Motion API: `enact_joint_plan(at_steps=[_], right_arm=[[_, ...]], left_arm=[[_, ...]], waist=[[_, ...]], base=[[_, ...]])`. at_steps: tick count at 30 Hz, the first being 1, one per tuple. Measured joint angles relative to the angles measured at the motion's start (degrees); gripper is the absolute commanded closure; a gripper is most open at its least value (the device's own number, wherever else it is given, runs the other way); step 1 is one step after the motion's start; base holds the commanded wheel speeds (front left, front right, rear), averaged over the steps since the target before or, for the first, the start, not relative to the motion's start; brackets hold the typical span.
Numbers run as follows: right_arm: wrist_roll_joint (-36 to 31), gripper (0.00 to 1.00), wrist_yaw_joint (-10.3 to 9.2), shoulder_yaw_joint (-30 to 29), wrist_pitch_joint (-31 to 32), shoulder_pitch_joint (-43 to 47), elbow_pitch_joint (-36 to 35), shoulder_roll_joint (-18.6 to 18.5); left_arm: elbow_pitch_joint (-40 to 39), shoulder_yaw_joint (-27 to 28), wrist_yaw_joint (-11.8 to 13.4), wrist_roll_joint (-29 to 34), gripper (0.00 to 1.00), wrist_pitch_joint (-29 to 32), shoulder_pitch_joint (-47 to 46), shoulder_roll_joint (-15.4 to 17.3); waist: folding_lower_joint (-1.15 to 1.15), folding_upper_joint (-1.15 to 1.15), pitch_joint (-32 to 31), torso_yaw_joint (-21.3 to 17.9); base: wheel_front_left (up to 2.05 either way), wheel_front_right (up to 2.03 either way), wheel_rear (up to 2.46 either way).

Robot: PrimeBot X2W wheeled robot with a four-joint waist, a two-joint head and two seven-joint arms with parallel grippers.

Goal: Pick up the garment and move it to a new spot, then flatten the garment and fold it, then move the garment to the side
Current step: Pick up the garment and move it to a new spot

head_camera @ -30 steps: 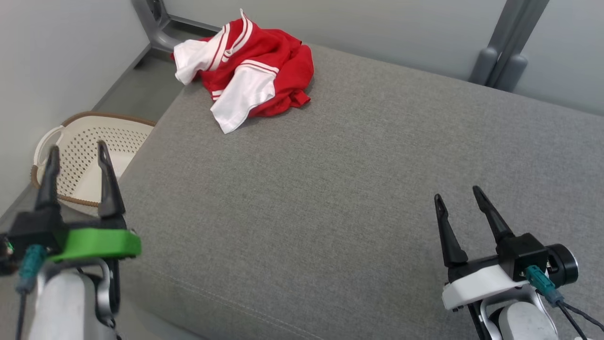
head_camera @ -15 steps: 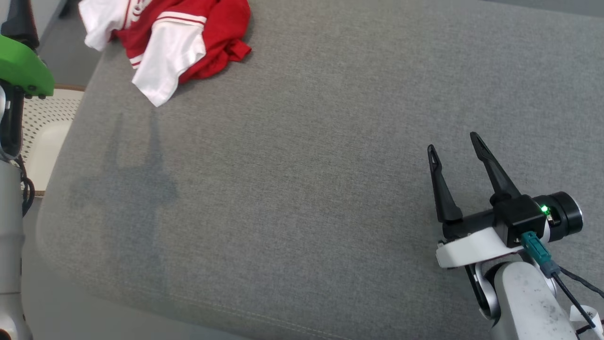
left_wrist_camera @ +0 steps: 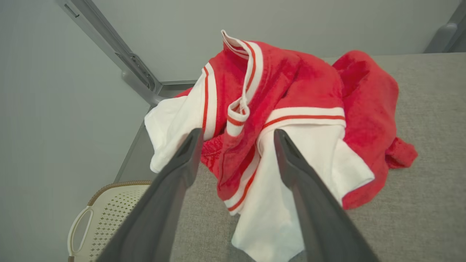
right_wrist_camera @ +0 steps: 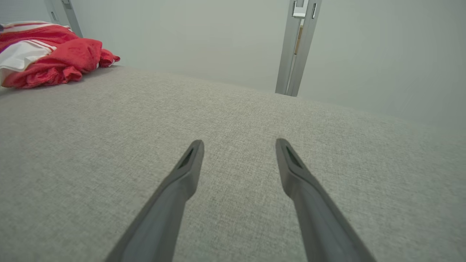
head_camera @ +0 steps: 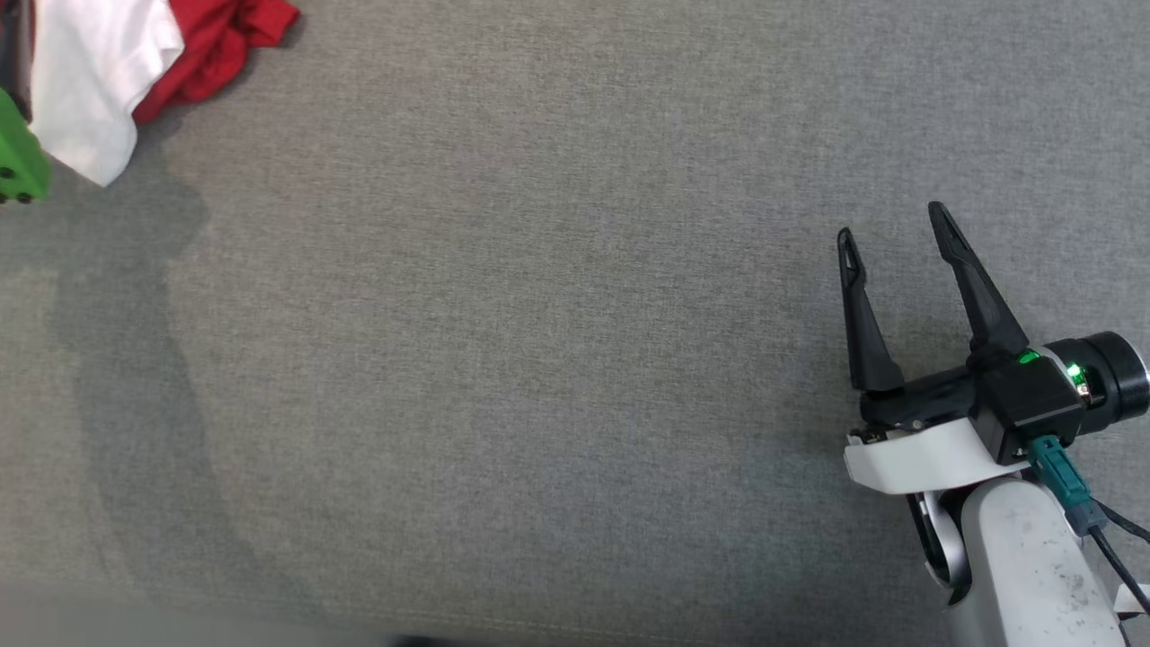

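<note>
The garment (left_wrist_camera: 291, 109) is a crumpled red and white top lying at the far left corner of the grey padded table (head_camera: 539, 359). It shows at the head view's top left corner as garment (head_camera: 99, 81) and far off to the left in the right wrist view as garment (right_wrist_camera: 47, 58). My left gripper (left_wrist_camera: 236, 134) hovers open just short of the garment, its fingers framing the white striped folds. Only its green mount (head_camera: 16, 162) shows at the head view's left edge. My right gripper (head_camera: 889, 220) stands open over bare table at the right, holding nothing.
A cream perforated basket (left_wrist_camera: 109, 214) sits on the floor below the table's left edge. Grey metal posts (right_wrist_camera: 296, 47) stand against the pale wall behind the table. A post (left_wrist_camera: 109, 47) rises behind the garment.
The head camera has tilted down and shifted, so the garment slid to the top left corner. My left gripper has come down toward the garment; the right gripper has stayed open in place.
</note>
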Motion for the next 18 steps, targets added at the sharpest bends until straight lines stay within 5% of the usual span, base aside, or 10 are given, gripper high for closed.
enact_joint_plan(at_steps=[8, 9, 11, 12, 18], right_arm=[[0.2, 0.00, 0.00, 1.0, 0.0, 0.5, -1.6, 0.0], [0.0, 0.00, 0.00, 0.9, 0.0, 0.6, -1.6, 0.0], [0.0, 0.00, 0.00, 0.5, 0.0, 0.5, -1.9, 0.0], [0.0, 0.00, 0.00, 0.2, 0.0, 0.4, -1.9, 0.0], [1.2, 0.00, 0.00, 0.7, 0.0, -0.2, -1.1, 0.0]], left_arm=[[7.1, 1.4, 0.0, -1.3, 0.00, -3.0, -3.9, 1.3], [7.8, 1.4, 0.0, -1.4, 0.15, -3.3, -4.3, 1.3], [8.8, 1.5, 0.0, -1.5, 0.77, -4.1, -5.0, 1.1], [9.2, 1.4, 0.0, -1.6, 1.00, -4.6, -5.4, 0.9], [10.4, -1.0, 0.0, -2.4, 1.00, -5.3, -6.1, 0.5]], waist=[[-0.01, 0.00, 4.0, -3.8], [0.00, 0.00, 4.4, -4.2], [0.00, 0.00, 5.1, -4.7], [0.00, 0.00, 5.3, -5.0], [0.00, 0.00, 4.3, -5.4]], base=[[0.00, 0.00, 0.00], [0.00, 0.00, 0.00], [0.00, 0.00, 0.00], [0.00, 0.00, 0.00], [0.00, 0.00, 0.00]])
